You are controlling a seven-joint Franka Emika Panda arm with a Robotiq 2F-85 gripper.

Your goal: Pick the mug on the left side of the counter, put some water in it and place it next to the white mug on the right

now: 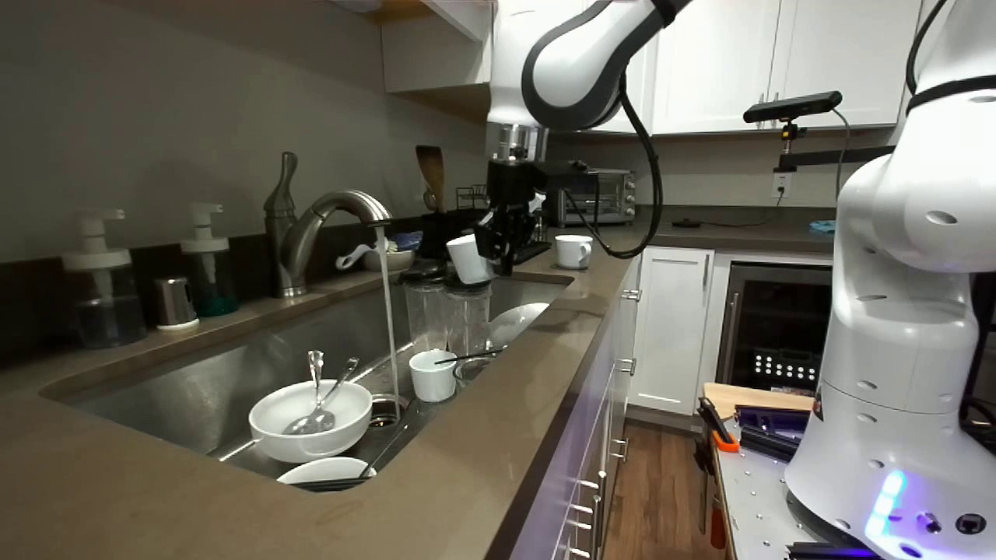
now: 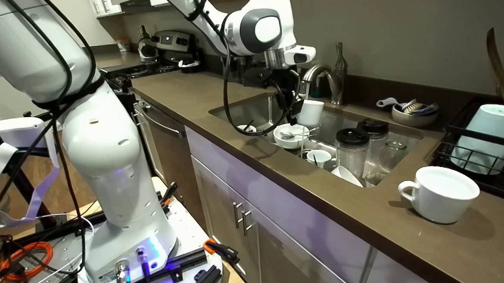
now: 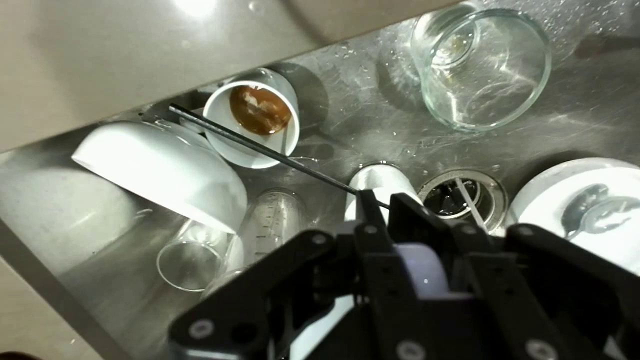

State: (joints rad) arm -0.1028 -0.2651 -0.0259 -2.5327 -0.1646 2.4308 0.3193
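My gripper (image 1: 503,250) is shut on the handle of the mug (image 1: 467,259), which hangs tilted over the sink. The mug (image 2: 311,112) and gripper (image 2: 293,113) also show in an exterior view. In the wrist view the handle (image 3: 424,270) shows between the fingers (image 3: 382,200); most of the mug is hidden by the gripper. The faucet (image 1: 350,204) runs; its stream (image 1: 389,327) falls beside the mug into the drain (image 3: 452,197). The white mug (image 2: 442,194) stands upright on the counter (image 2: 385,208) past the sink; it also shows in an exterior view (image 1: 572,251).
The sink holds white bowls (image 1: 311,420), another white cup (image 1: 432,373), lidded clear containers (image 2: 352,151), a glass (image 3: 490,75) and a thin black stick (image 3: 270,152). A dish rack (image 2: 463,147) is beside the white mug. Soap dispensers (image 1: 101,288) stand behind the sink.
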